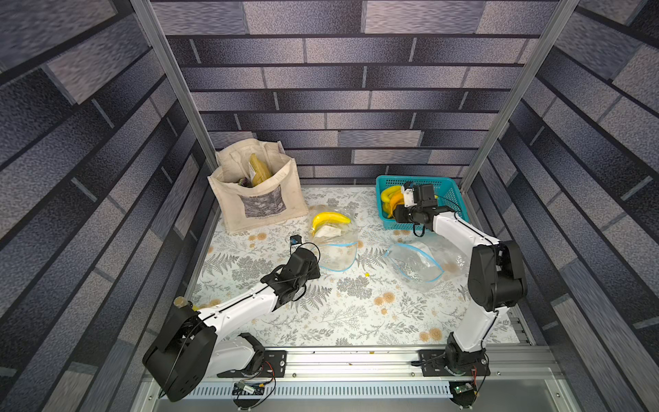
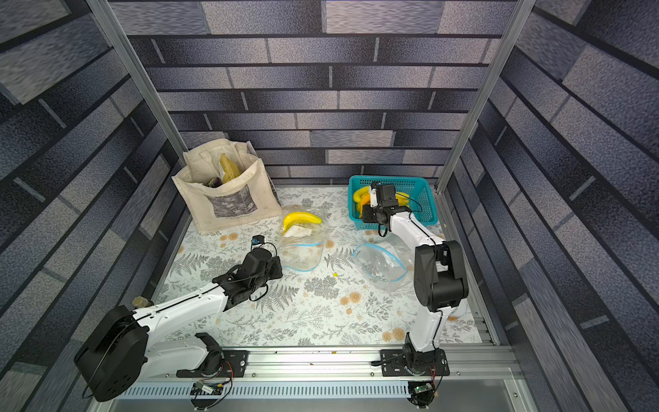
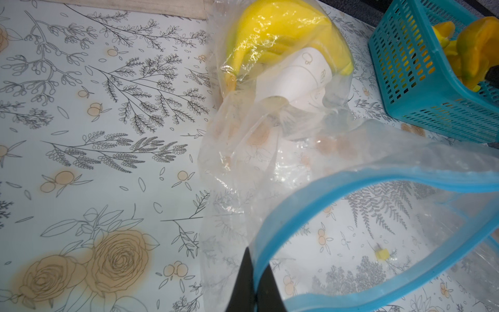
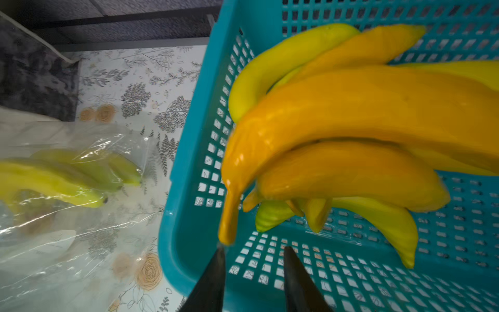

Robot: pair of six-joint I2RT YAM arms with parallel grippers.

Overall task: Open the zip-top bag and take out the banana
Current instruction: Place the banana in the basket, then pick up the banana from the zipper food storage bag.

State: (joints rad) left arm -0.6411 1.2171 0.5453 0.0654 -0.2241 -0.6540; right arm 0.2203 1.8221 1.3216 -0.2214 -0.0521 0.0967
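Note:
A clear zip-top bag [image 1: 337, 249] with a blue zip strip lies mid-table, its mouth gaping. A yellow banana [image 1: 330, 218] and a white paper sit at its far closed end, seen up close through the plastic in the left wrist view, banana [image 3: 270, 29]. My left gripper [image 3: 256, 260] is shut on the bag's blue zip strip [image 3: 272, 232] at the near left of the mouth. My right gripper [image 4: 253, 250] stands open over the teal basket [image 4: 189, 162]. Nothing is between its fingers. The stem of an orange banana bunch [image 4: 364, 113] ends beside one fingertip.
The teal basket [image 1: 449, 189] at the back right holds several yellow and orange bananas. A second, empty zip-top bag [image 1: 417, 264] lies crumpled by the right arm. A cloth tote bag [image 1: 256, 192] stands at the back left.

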